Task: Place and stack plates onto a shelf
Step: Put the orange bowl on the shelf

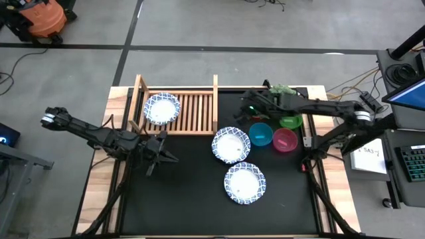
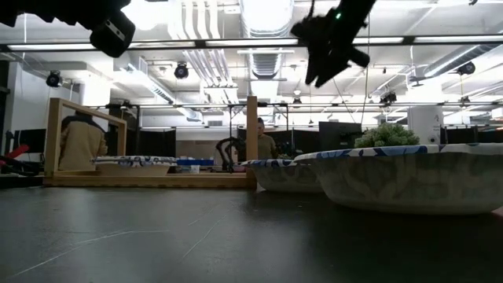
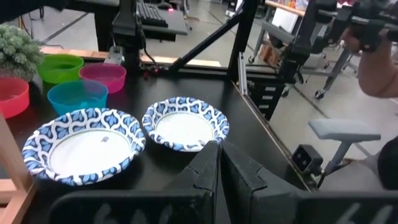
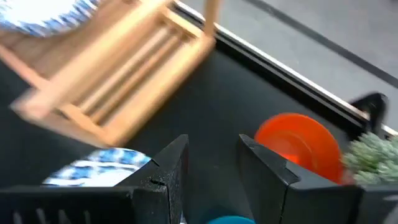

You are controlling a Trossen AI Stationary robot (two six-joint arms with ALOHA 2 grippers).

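The black table (image 1: 186, 192) carries everything. At its far left corner sits the wooden shelf (image 1: 196, 109), and one blue-rimmed plate (image 1: 162, 108) already lies on its slats at the left end. Two more plates rest on the table to the right of the shelf: the nearer plate (image 1: 231, 144) lies just beside the shelf's corner, and the other plate (image 1: 244, 183) sits just in front of it, touching it. A fourth plate cannot be seen. Four small bowls stand right of the plates, the teal bowl (image 1: 260, 134) almost touching the nearer plate, with the pink bowl (image 1: 285, 140), green bowl (image 1: 290, 122) and a red bowl (image 4: 298, 146) around it, and a small green plant (image 1: 282, 89) behind them.

The left gripper (image 1: 161, 151) hangs over bare table in front of the shelf, its fingers (image 3: 214, 171) closed together with nothing between them. The right gripper (image 1: 251, 103) hovers just right of the shelf, behind the bowls, its fingers (image 4: 171, 165) apart and empty.

The plates look like thin scalloped paper ware: probably very light, a little flexible, and likely to slide on the smooth table instead of lifting. The raised rim seems the only place to take hold, one finger under the lip and one inside, on a side clear of the teal bowl.
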